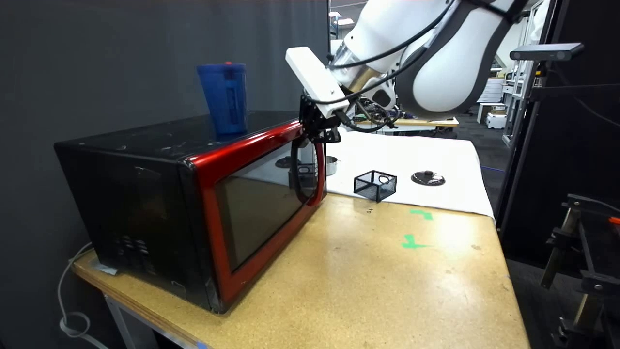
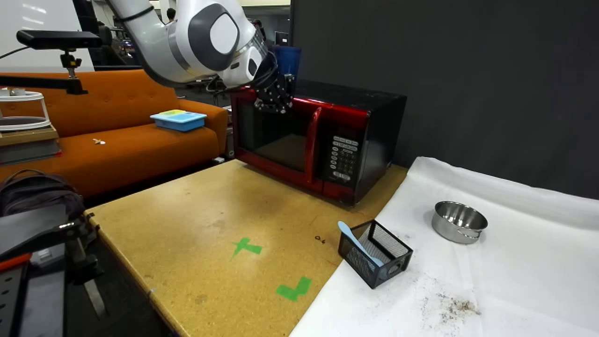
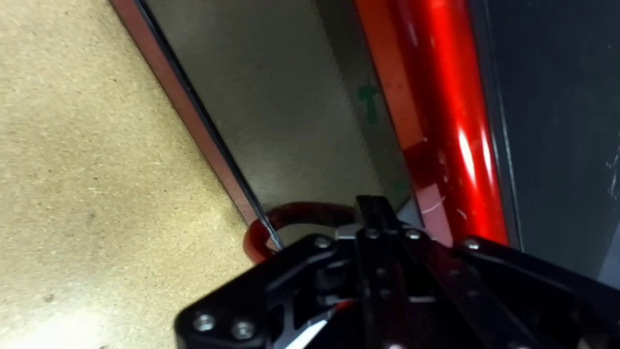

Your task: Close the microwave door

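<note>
The microwave door (image 1: 259,208) is a glossy red frame around a dark window. It also shows in an exterior view (image 2: 276,142) and in the wrist view (image 3: 286,106). It lies flush against the black microwave body (image 1: 131,228), with only a thin dark seam along the top edge. The curved red handle (image 2: 312,145) stands out from its side. My gripper (image 3: 375,211) is shut, with its fingertips together and nothing seen between them. In both exterior views it is in front of the door's upper part. I cannot tell whether it touches the door.
A blue cup (image 1: 227,99) stands on top of the microwave. A black mesh basket (image 2: 374,250) holding a light blue utensil and a metal pot (image 2: 458,222) are on the white cloth. A black lid (image 1: 427,178) lies on the cloth too. The wooden table's edge (image 2: 126,271) drops off in front.
</note>
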{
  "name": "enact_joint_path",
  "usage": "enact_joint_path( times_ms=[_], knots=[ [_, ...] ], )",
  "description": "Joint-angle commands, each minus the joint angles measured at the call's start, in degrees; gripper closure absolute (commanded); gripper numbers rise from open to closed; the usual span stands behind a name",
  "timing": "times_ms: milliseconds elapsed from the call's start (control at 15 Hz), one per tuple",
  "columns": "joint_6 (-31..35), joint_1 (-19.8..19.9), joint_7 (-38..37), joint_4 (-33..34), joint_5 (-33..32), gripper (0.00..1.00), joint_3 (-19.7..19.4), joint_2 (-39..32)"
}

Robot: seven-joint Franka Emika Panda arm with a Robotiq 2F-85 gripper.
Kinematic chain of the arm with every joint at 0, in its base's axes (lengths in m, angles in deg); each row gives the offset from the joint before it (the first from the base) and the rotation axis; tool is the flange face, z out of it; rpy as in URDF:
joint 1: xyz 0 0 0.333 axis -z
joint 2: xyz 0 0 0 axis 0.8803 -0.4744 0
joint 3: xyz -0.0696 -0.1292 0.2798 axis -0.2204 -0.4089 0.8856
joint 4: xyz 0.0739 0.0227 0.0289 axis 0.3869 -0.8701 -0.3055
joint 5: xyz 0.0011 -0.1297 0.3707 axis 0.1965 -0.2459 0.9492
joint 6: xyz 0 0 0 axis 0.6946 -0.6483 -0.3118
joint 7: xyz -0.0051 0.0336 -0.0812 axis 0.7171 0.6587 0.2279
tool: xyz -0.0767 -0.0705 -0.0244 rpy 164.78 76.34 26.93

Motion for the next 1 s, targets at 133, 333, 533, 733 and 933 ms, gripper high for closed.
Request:
enact_joint_path(
  times_ms=[133,333,533,733,933],
  knots=[
    [-9.57,0.1,-0.85,-11.95,-6.62,1.0,-0.2,-15.92],
    [-17.0,-0.03,1.49,-16.48,-7.0,1.0,-0.47,-23.97],
    [-25.98,-0.25,4.7,-18.51,-6.17,1.0,-0.46,-30.78],
    [-33.59,-0.32,7.17,-18.88,-5.69,1.0,-0.48,-35.86],
    [-38.58,-0.28,8.39,-18.88,-5.88,1.0,-0.52,-39.15]
  ],
)
